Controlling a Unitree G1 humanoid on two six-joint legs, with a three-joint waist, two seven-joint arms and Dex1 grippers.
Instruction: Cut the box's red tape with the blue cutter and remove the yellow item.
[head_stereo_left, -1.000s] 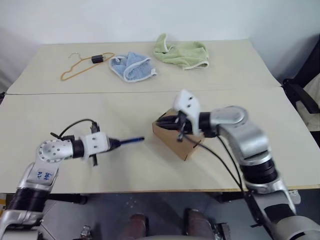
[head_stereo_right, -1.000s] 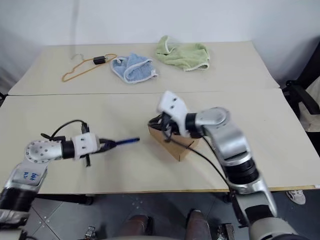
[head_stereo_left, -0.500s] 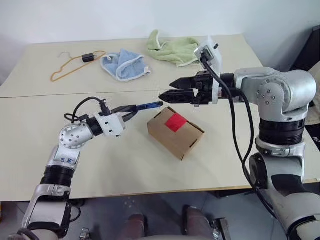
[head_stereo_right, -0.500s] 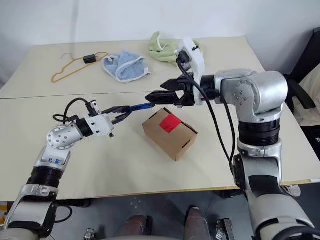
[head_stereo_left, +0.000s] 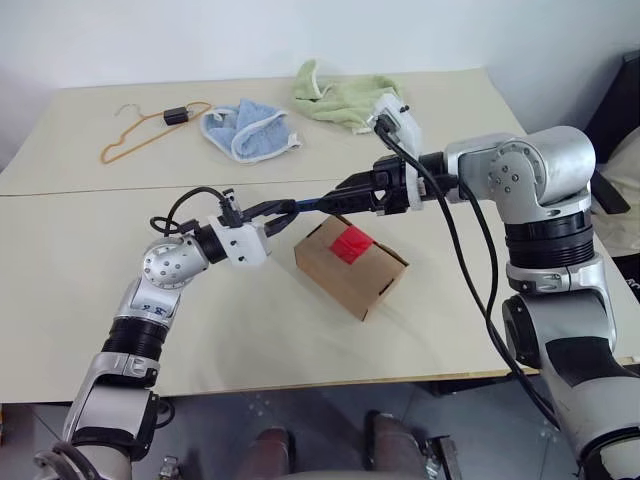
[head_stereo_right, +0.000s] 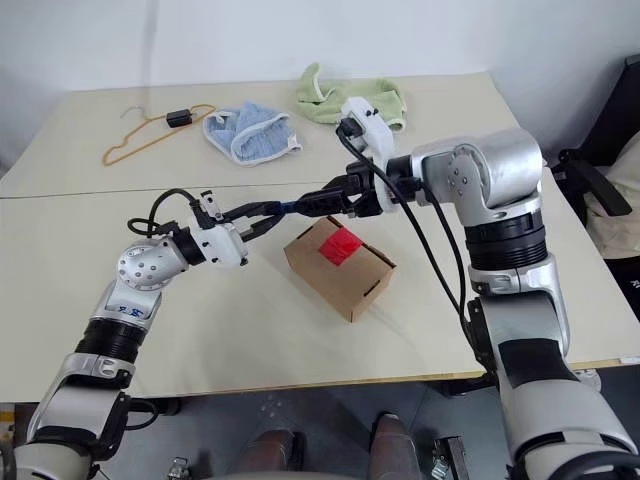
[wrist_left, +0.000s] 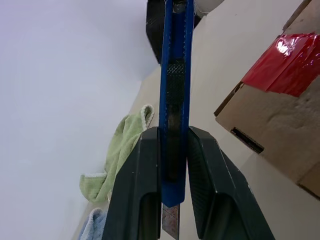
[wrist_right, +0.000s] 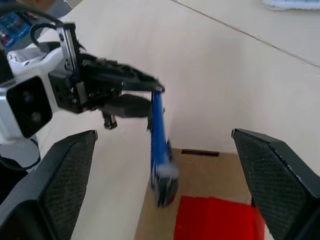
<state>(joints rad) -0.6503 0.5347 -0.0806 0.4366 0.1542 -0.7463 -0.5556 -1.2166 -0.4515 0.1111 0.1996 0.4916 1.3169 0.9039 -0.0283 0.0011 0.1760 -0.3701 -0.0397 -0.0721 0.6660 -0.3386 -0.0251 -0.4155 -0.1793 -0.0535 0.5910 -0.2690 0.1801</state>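
The left gripper's (wrist_left: 169, 175) fingers (wrist_left: 137, 190) clamp the blue cutter (wrist_left: 175, 75) above the worktop (head_stereo_left: 250, 330); the right gripper's (wrist_right: 160, 190) fingers (wrist_right: 55, 185) spread wide around its far end. The box (head_stereo_left: 345, 275) sits shut below, red tape (head_stereo_left: 350, 243) uncut, so cutting and emptying remain.

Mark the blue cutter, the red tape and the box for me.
blue cutter (wrist_left: 175, 75): left wrist view, on the handle's slider, above the gripping fingers.
red tape (head_stereo_left: 351, 242): left eye view, middle of the strip on the lid.
box (head_stereo_left: 335, 277): left eye view, bare cardboard front side.
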